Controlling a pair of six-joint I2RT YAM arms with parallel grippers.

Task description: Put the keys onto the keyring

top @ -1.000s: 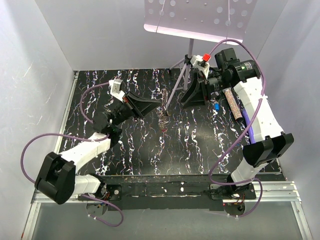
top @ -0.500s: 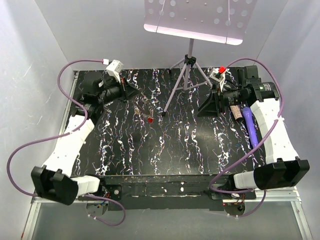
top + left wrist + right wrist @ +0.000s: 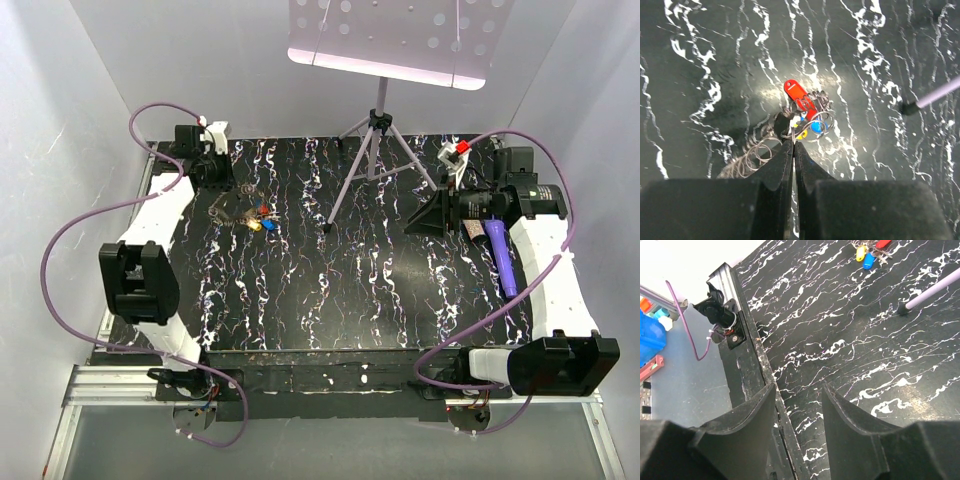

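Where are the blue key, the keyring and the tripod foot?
blue key (image 3: pixel 816 126): left wrist view, plastic head.
keyring (image 3: pixel 752 157): left wrist view, coiled loops.
tripod foot (image 3: pixel 910 107): left wrist view, black tip.

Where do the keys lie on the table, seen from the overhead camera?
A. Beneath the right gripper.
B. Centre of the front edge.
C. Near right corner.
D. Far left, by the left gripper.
D: the keys sit at the far left of the table, close to the left gripper and far from the right gripper.
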